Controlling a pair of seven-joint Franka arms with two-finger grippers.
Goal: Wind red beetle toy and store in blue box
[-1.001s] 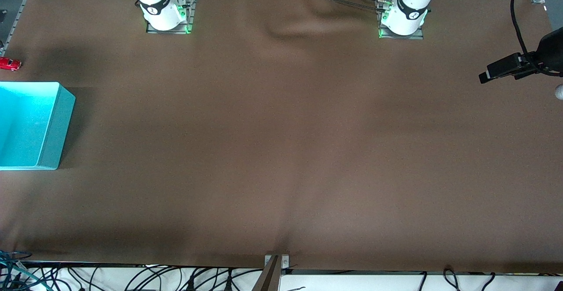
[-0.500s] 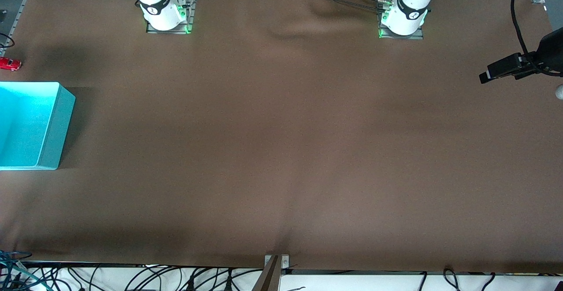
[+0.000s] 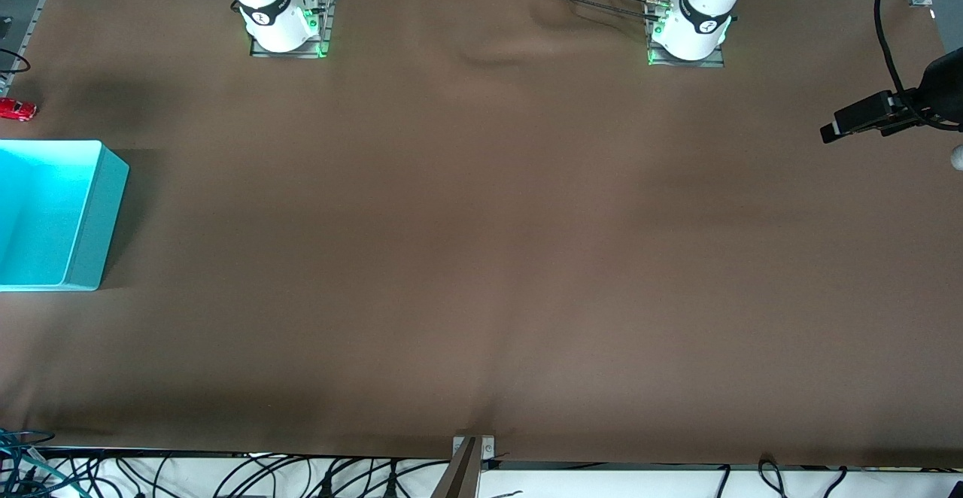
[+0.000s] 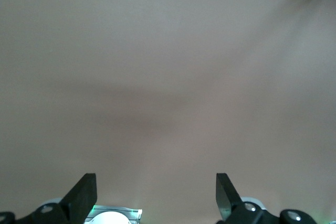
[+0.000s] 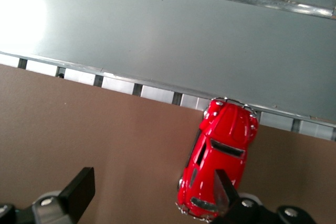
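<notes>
We are at the very start: the red beetle toy (image 3: 16, 109) has not yet been picked up, so neither winding nor storing has begun. It sits on the brown table cloth (image 3: 481, 242) at the right arm's end of the table, right by the table's edge, and a little farther from the front camera than the blue box (image 3: 90, 212), which stands apart from it and looks empty in the part we can see.

The right gripper (image 5: 152, 195) hovers over the toy with its fingers spread wide and nothing between them; in the right wrist view the car lies close to one finger (image 5: 224, 188) rather than centred in the gap. We cannot see this gripper in the front view, so how high it is over the toy is uncertain.

The left gripper (image 4: 156, 195) waits over bare cloth, fingers also wide apart and empty.

The next move, we judge, calls for shifting the right gripper so the car's narrow body lies between the fingers, descending, and closing across its sides. The table edge is close, so a nudge could push the toy off.
</notes>
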